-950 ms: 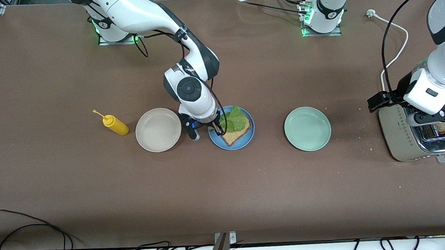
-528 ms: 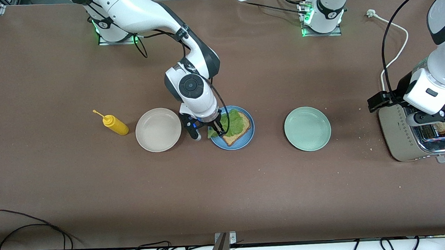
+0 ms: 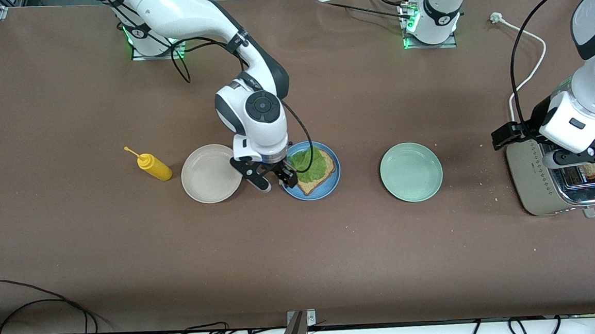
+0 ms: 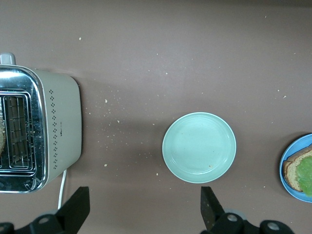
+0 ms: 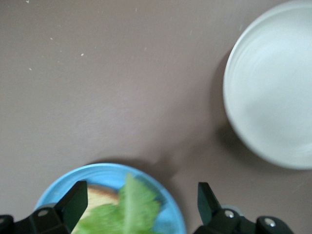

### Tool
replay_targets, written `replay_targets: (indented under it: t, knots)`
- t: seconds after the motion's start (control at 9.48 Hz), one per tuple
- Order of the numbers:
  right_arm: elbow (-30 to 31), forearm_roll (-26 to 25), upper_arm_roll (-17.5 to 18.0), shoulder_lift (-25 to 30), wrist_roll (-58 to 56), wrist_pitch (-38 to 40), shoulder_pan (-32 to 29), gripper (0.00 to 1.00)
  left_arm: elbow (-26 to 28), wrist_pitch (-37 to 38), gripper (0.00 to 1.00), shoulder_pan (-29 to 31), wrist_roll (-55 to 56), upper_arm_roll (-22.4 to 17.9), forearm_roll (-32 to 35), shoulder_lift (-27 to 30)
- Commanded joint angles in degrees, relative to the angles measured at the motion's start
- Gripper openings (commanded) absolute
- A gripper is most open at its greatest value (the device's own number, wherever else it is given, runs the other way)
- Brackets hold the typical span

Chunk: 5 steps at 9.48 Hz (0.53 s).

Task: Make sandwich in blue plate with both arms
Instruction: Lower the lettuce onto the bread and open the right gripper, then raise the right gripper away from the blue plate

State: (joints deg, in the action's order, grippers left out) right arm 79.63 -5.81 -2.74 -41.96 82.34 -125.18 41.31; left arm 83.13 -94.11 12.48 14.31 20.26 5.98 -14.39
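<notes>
The toaster (image 3: 562, 182) stands at the left arm's end of the brown counter (image 3: 302, 249), a bread slice (image 3: 594, 169) in one slot. Three plates lie in a row near mid-counter: the pale green plate (image 3: 411, 172), bare; the blue plate (image 3: 325, 190), holding the unfinished sandwich (image 3: 316, 170), one brown bread slice with a green lettuce leaf (image 3: 308, 165) lying on it and no top slice; and the beige plate (image 3: 207, 173), bare, toward the right arm's end. A yellow squeeze bottle (image 3: 152, 165) lies beside the beige plate. Crumbs dot the counter near the toaster; cables run along the counter's edge nearest the front camera. The right claw (image 3: 273, 180) hangs over the blue plate's rim on the beige-plate side, fingers spread wide and holding nothing. The left claw (image 4: 144, 210) hangs over the toaster, fingers wide apart, empty.
</notes>
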Motion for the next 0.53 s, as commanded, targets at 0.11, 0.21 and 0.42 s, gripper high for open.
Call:
replay_targets:
  t: [0.11, 0.21, 0.42]
  knots:
    - [0.00, -0.78, -5.85, 5.21, -30.93, 13.36, -0.44, 1.00, -1.30, 1.30, 1.00, 0.18, -1.04, 0.22, 1.75, -0.38]
    - [0.17, -0.70, -7.96, 6.44, -38.67, 16.26, -0.52, 1.00, -1.30, 1.30, 1.00, 0.09, -1.04, 0.22, 1.75, -0.38]
    - [0.78, -0.61, -13.23, 9.51, -56.49, 23.55, -0.52, 1.00, -1.30, 1.30, 1.00, 0.18, -1.04, 0.22, 1.84, -0.38]
